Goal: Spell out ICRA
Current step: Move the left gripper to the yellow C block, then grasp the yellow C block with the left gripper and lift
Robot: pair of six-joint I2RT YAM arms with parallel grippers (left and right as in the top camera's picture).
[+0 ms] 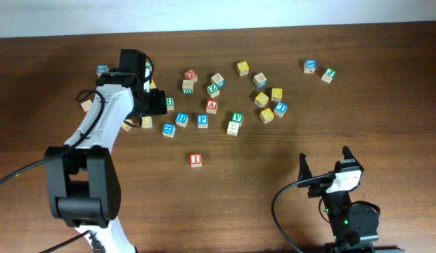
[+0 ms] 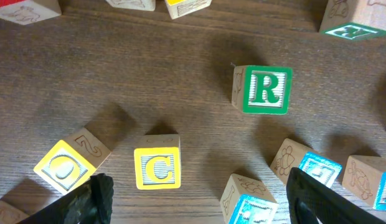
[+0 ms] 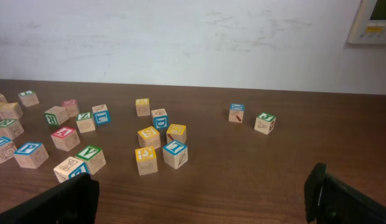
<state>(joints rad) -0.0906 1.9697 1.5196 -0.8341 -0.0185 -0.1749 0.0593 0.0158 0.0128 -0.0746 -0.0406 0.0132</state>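
Red I block [image 1: 196,160] stands alone on the table [image 1: 274,183], letter face up, toward the near edge and well apart from the scattered blocks further back. Red A block [image 1: 212,106] sits in the middle of that scatter, face up, with other blocks near it on all sides. Yellow C block [image 2: 157,168] and green R block [image 2: 266,90] show in the left wrist view, both letter up and apart from each other, with bare wood between them. The C lies nearer the camera, the R further off and to the right. Left gripper [image 2: 198,180] hangs over this part of the scatter at the far left of the table. Jaws are spread wide and hold nothing. The C lies clear of the left-hand finger in that view, with bare wood between them. Yellow O block [image 2: 64,168] sits left of the C, turned at an angle, its near corner hidden behind that finger. Blue-topped blocks [image 2: 317,169] are bunched by the other finger. Right gripper [image 1: 324,158] is at the near right of the table, well apart from every block, jaws apart with nothing between them. Its wrist view looks across bare wood to the scatter and a white wall [image 3: 193,37].
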